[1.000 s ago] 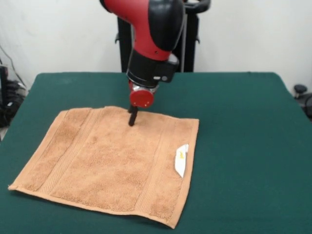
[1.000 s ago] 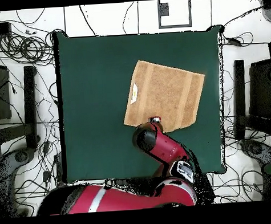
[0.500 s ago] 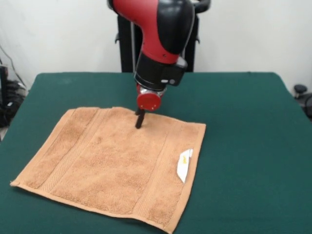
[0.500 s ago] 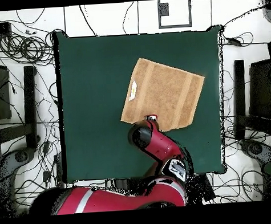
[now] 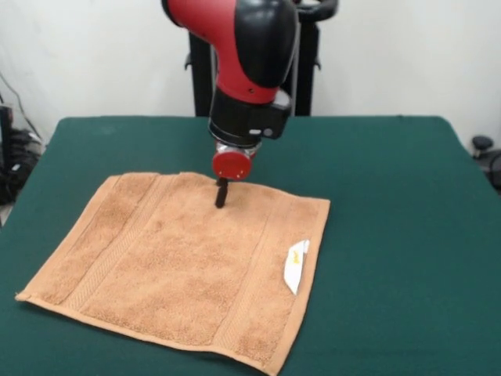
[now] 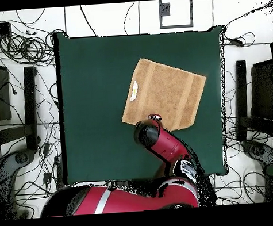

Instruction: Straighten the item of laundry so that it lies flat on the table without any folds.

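towel (image 5: 176, 262): flat, no fold seen | gripper (image 5: 221, 193): tip on far edge, fingers look pressed together | step: final smoothing | next: lift off table (image 5: 391, 235)

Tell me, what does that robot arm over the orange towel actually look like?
The arm is bulky and rounded, glossy red with a black cap. Below it sits a black wrist block, then a small red disc. The gripper is a thin black prong. The overhead view shows a grey band on the red base.
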Tool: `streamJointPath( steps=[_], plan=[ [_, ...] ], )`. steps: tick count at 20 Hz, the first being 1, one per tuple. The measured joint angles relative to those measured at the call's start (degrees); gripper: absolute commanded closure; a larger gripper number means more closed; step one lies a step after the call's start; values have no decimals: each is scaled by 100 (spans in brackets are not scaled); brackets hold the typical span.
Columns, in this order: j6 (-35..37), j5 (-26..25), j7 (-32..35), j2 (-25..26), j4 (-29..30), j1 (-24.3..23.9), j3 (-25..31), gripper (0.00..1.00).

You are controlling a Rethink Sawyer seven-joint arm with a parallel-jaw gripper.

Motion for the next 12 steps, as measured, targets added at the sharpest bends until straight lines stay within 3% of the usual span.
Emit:
streamJointPath(
  steps=[7, 12],
  plan=[
    [36, 174, 0, 63, -41, 132, -98, 0],
    [214, 677, 0, 292, -218, 551, -423, 0]
  ],
)
